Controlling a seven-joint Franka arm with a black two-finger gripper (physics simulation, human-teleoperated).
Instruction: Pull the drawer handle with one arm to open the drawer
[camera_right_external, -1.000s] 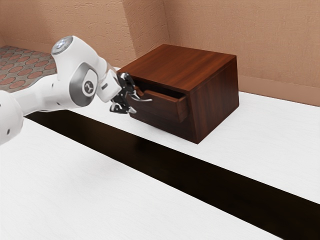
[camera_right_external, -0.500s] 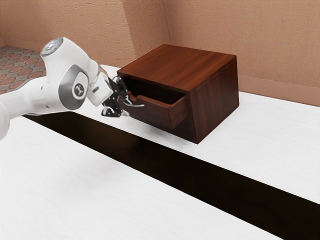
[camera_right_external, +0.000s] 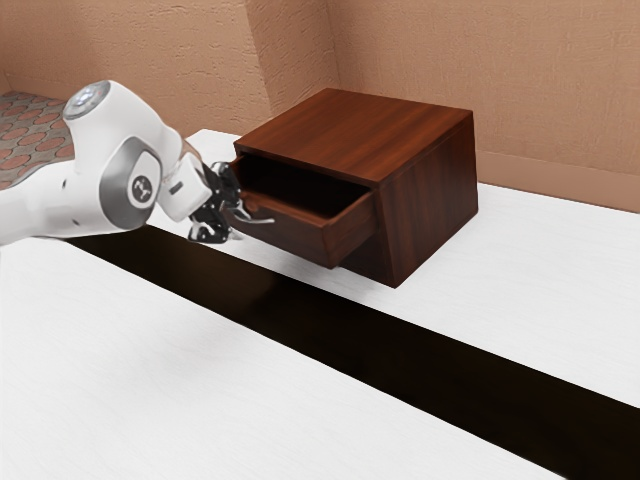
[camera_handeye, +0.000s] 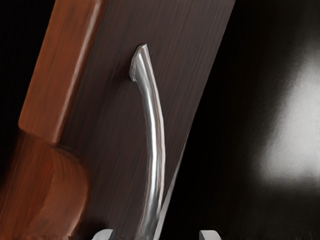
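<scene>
Carefully from here: hauling on the drawer handle (camera_handeye: 155, 150) with the gripper (camera_right_external: 222, 212) right at it, on the exterior view's left of the cabinet (camera_right_external: 410, 150). Impossible to tell whether clamped on that silver bar or merely hooked around it. By the look of it, the drawer (camera_right_external: 310, 215) is partly out, well short of fully clear of the cabinet, so more pulling is probably needed. Likely troubles: slipping off the handle under a loose hold, the bar being smooth and curved; jamming the drawer in its opening by pulling off its line of travel, with the arm (camera_right_external: 110, 185) reaching in from the side; dragging the whole cabinet across the white table (camera_right_external: 540, 260) by tugging past the end of the slide. Better to pull straight along the drawer's travel and ease off near full extension. As for contents: inside the exposed part of the drawer, only dark shadowed wood, no item made out; deeper part hidden under the cabinet top.
</scene>
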